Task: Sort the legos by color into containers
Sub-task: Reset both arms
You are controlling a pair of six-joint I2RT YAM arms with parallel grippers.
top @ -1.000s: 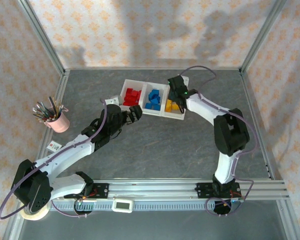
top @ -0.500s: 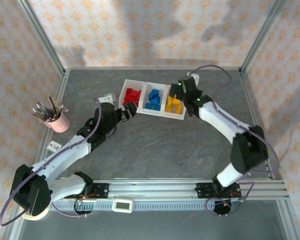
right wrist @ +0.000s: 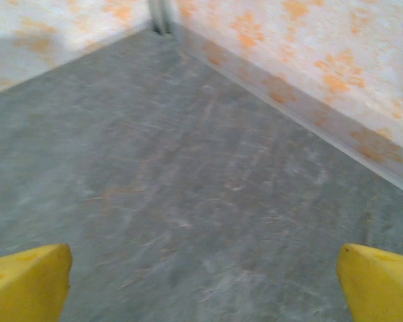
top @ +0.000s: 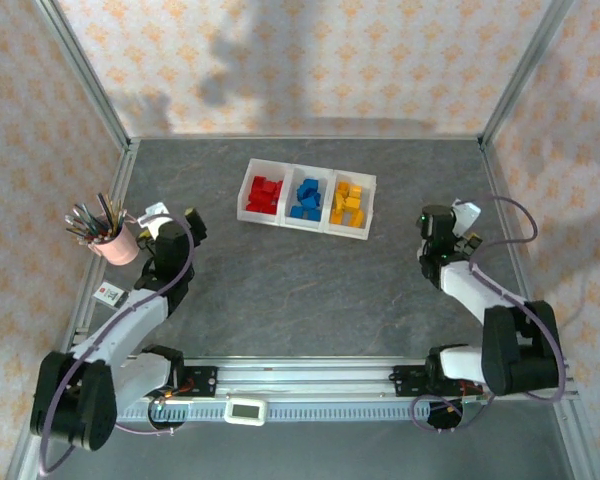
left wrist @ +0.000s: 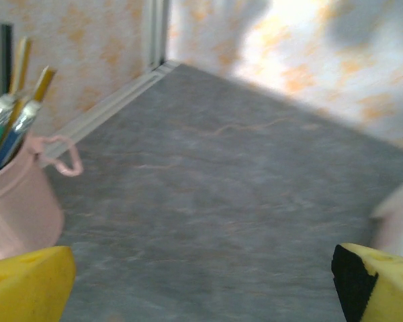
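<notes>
Grey table, left gripper and right gripper spread wide, empty

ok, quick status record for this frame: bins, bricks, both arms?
containers: three joined in a row, far centre
red legos: in left one
blue legos: in middle one
yellow-orange legos: in right one
left fingers: open, empty, near pink cup
right fingers: open, empty, over grey table
sorting: looks done
</notes>
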